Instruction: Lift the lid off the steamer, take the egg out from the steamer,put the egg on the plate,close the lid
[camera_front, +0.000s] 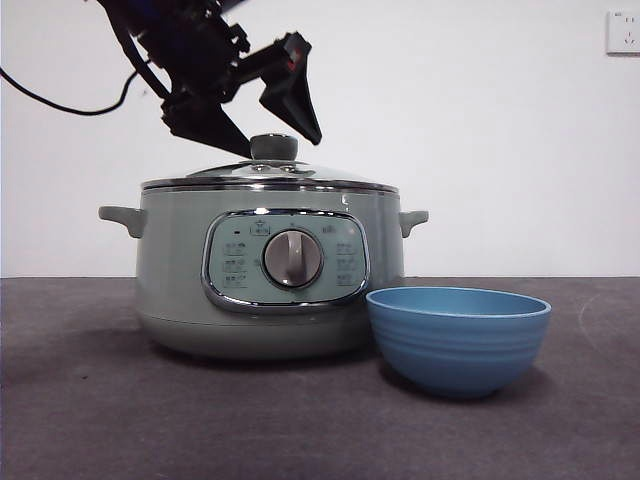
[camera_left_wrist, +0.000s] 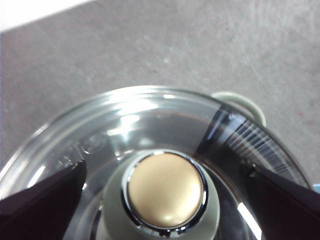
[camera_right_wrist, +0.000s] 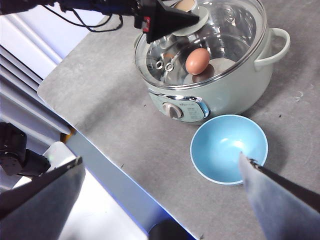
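On the left of the front view the left gripper (camera_front: 268, 118) hangs from a dark arm just above the steamer, its two black jaws spread wide and straddling the pale green knob (camera_front: 273, 147) without yet touching it; in its own wrist view the jaws stand well apart either side of the knob's round gold-toned cap (camera_left_wrist: 165, 189), holding nothing. Below it sits the large round sage-green steamer (camera_front: 190, 270) with its chrome-framed panel and grey dial (camera_front: 293, 259), resting on the grey counter (camera_front: 90, 400), and the clear domed glass lid with the steel rim (camera_front: 330, 177) is seated square on top. So the first step, lifting the lid, looks to be just starting: the next move seems to call for a short descent so the jaws bracket the knob, a firm close, then a straight lift clear of the rim. Through the glass the right wrist view shows the brown egg (camera_right_wrist: 197, 60) lying inside the pot on a pale insert. To the right, near the steamer's front, stands the deep ridged blue bowl that serves as the plate (camera_front: 457, 340), empty. The right gripper (camera_right_wrist: 160, 200) waits high above the counter's edge, open and empty. From the front the egg cannot be seen at all, and reflections on the glass blur the pot's interior in the left wrist view.
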